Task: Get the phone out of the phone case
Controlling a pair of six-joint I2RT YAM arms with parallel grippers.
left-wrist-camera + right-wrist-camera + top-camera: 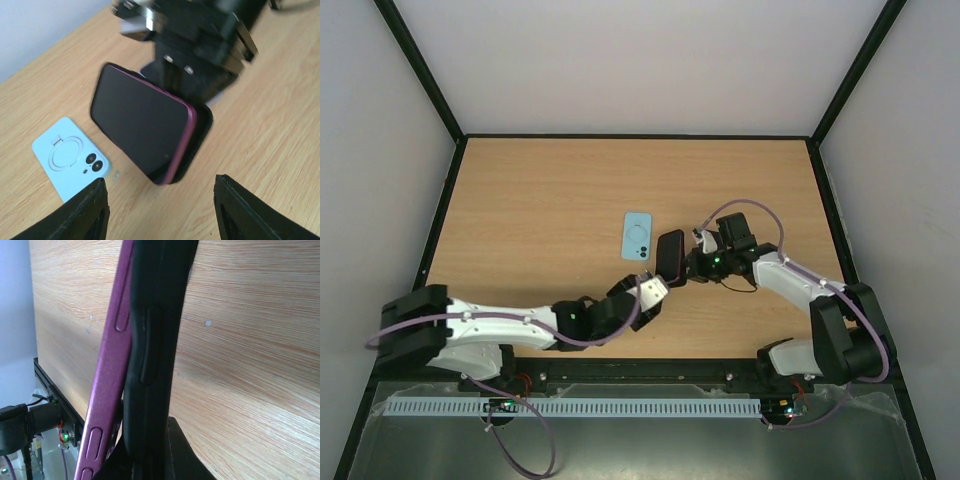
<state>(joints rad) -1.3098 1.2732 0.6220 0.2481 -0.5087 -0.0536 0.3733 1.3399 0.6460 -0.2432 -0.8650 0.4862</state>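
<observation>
A purple phone (140, 122) with a dark screen sits partly out of its black case (200, 131), held tilted above the table. My right gripper (690, 262) is shut on the black case (155, 340). In the right wrist view the phone's purple edge (107, 375) stands apart from the case on the left. My left gripper (161, 181) is open and empty, its fingers (92, 210) either side just below the phone's lower corner. In the top view the left gripper (658, 286) is right beneath the phone (670, 256).
A light blue phone-shaped item (637, 237) with a ring and two camera lenses lies flat on the wooden table (540, 210), just left of the held phone; it also shows in the left wrist view (70, 157). Black rails edge the table.
</observation>
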